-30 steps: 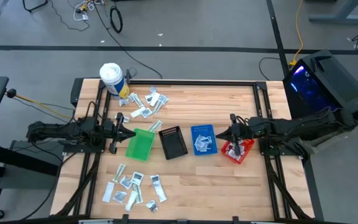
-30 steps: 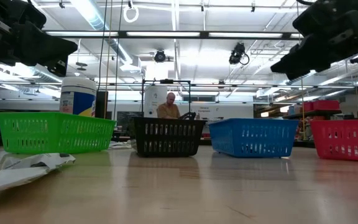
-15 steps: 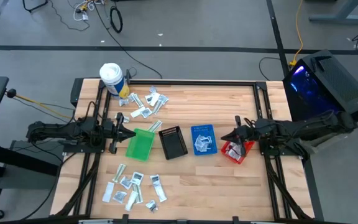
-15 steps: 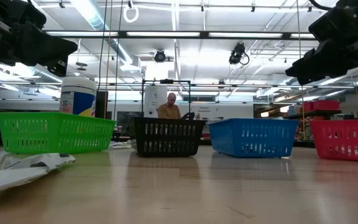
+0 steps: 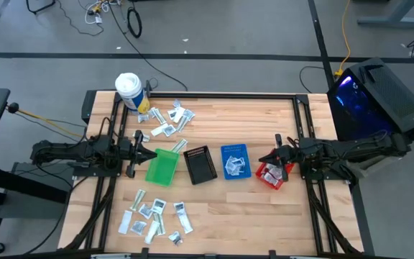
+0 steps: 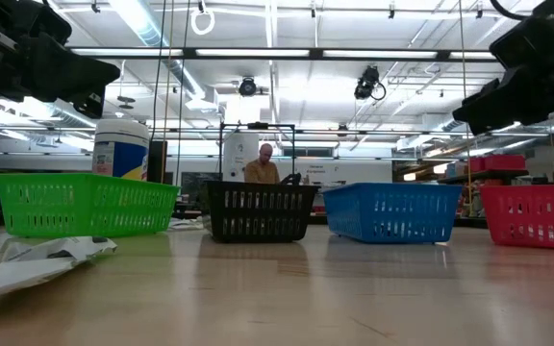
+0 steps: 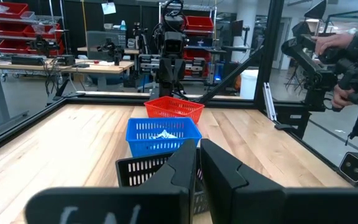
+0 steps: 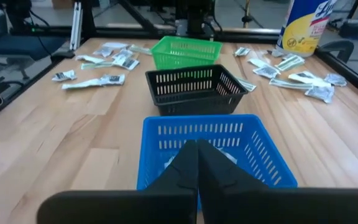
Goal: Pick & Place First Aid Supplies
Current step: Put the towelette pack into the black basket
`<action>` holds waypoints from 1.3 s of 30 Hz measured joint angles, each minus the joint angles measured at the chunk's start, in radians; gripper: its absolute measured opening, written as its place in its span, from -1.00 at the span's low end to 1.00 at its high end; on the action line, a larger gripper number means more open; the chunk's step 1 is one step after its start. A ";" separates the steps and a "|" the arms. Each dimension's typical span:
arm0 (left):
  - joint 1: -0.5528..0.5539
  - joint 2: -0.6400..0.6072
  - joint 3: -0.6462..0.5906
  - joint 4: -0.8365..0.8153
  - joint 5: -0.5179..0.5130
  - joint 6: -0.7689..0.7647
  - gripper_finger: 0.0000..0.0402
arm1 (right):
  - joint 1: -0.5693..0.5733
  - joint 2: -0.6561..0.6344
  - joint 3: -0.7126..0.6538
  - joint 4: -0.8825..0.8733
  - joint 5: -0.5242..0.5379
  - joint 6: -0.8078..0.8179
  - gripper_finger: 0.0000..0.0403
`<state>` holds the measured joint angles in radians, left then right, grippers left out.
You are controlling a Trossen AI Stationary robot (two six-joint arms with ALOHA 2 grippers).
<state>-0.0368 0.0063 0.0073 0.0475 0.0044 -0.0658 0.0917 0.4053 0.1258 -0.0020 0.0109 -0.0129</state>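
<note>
First aid supplies lie flat on the wooden table in two loose groups, one at the far left (image 5: 165, 119) and one at the near left (image 5: 154, 218). More sachets lie in the blue bin (image 5: 235, 161) and the red bin (image 5: 272, 175). My left gripper (image 5: 152, 156) is shut and level, just left of the green bin (image 5: 162, 167), and holds nothing. My right gripper (image 5: 262, 160) is shut and empty. It hangs above the red bin's left side and points toward the blue bin (image 8: 211, 149).
A black bin (image 5: 200, 165) stands between the green and blue bins. A white tub (image 5: 129, 91) stands at the far left corner. Black frame rails run along the table's edges. A person (image 6: 261, 165) sits far behind the table, and hands (image 7: 347, 43) work on equipment off to the side.
My right gripper has drawn back toward the table's right edge and sunk a little, staying shut and empty. It now hangs over the red bin's left side instead of the gap between the blue and red bins.
</note>
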 joint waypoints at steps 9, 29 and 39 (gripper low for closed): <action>0.000 0.000 0.000 0.000 0.000 0.000 -0.84 | 0.000 -0.046 -0.045 0.046 0.000 0.006 -1.00; 0.000 0.000 0.000 0.000 0.000 0.000 -0.84 | -0.055 -0.289 -0.110 0.008 -0.004 0.027 -1.00; 0.000 0.000 0.000 0.000 0.000 0.000 -0.84 | -0.056 -0.366 -0.110 0.009 -0.002 0.020 -1.00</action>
<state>-0.0368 0.0061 0.0074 0.0475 0.0044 -0.0658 0.0357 0.0390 0.0154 0.0074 0.0091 0.0074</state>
